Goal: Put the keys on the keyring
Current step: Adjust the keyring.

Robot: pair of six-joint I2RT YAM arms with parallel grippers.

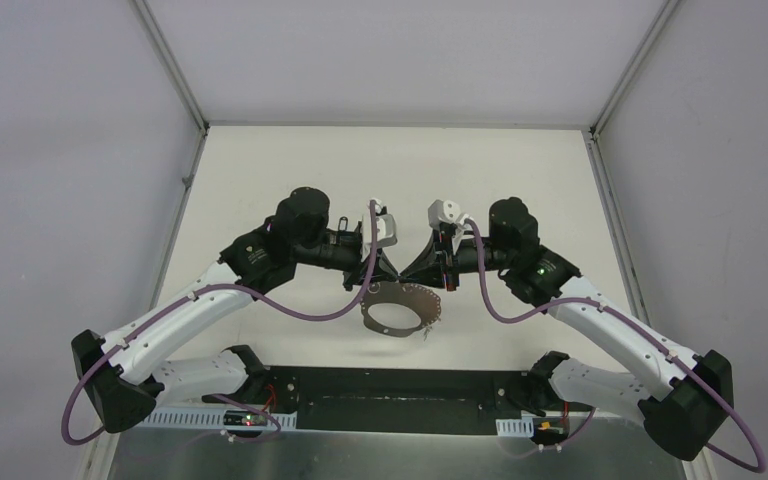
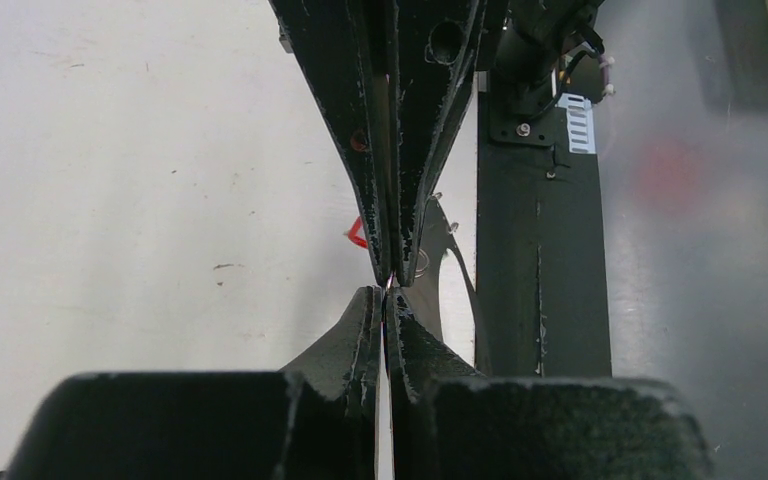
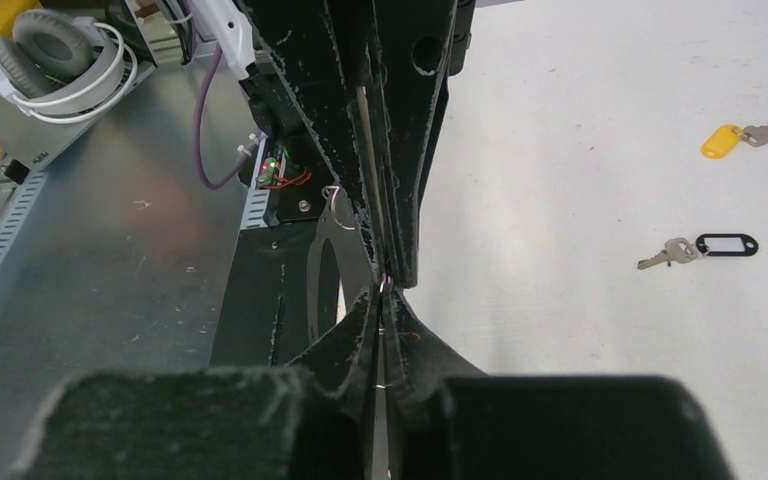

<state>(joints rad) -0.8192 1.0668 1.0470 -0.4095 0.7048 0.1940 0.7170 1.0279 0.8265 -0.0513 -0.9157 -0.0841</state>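
Note:
My left gripper (image 1: 388,272) and right gripper (image 1: 411,272) meet tip to tip above the table's middle, both shut on the thin wire of the keyring (image 1: 415,291). Its oval loop hangs and spreads below them toward the near edge. In the left wrist view my gripper (image 2: 388,300) pinches the wire (image 2: 391,283) against the right fingers (image 2: 415,150). In the right wrist view my gripper (image 3: 382,300) does the same. A key with a yellow tag (image 3: 725,140) and a key with a black tag (image 3: 725,245) lie on the table. The green-tagged key is out of view.
A black base plate (image 1: 400,385) lies between the arm bases at the near edge. A small red bit (image 2: 358,232) shows beside the right fingers. Headphones (image 3: 55,55) lie on the metal bench off the table. White walls enclose the table.

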